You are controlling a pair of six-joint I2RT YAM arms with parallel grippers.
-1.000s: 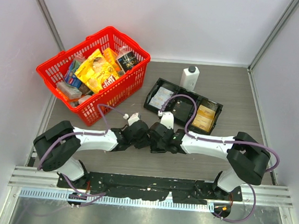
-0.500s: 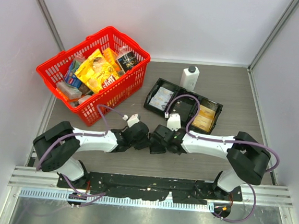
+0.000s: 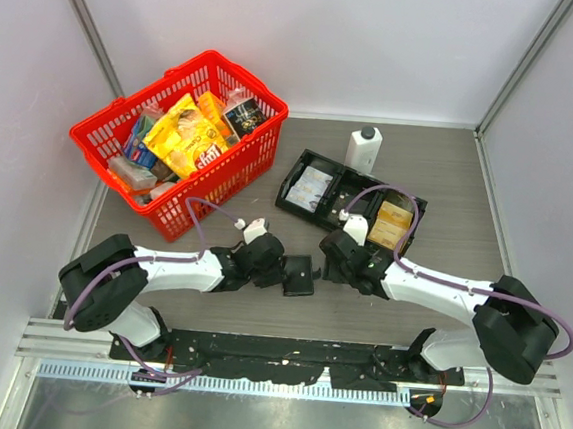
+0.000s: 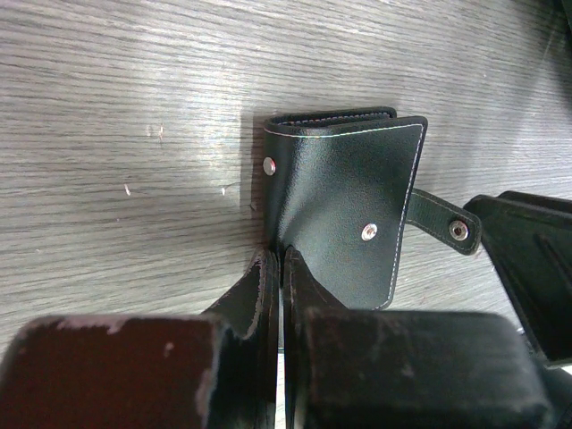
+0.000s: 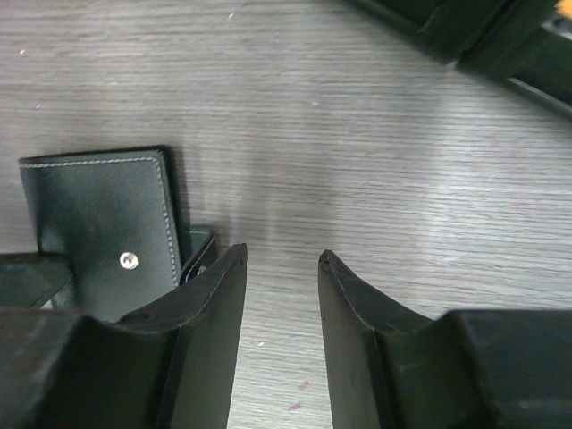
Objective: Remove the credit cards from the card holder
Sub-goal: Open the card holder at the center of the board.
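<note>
My left claw (image 3: 281,271) is pressed together, and in its wrist view the fingers (image 4: 264,290) pinch the near left corner of the holder (image 4: 344,206), which rises from the claw (image 4: 280,261) toward 12 o'clock. The holder's black cover faces the camera with a snap stud on it. Its little tab sticks out loose at 3 o'clock, with its own snap apart from the stud. From above, the holder (image 3: 299,274) lies on the table (image 3: 450,179) just at 3 o'clock of my left claw, in the gap between my two arms. My right claw (image 3: 329,254) sits near the holder at about 2 o'clock from it, not touching it. Its fingers (image 5: 214,295) are spread with only bare table between them. In that wrist view the holder (image 5: 94,219) lies at 9 o'clock of the right claw (image 5: 281,259), just beside the left finger. At 12 o'clock of my right claw stands the tray (image 3: 353,195), with a pale card (image 3: 314,188) in its left compartment and a yellow card (image 3: 393,224) in its right one. A white bottle (image 3: 364,148) stands at 12 o'clock of the tray. A red basket (image 3: 188,136) of packets sits at 10 o'clock of my left claw.
</note>
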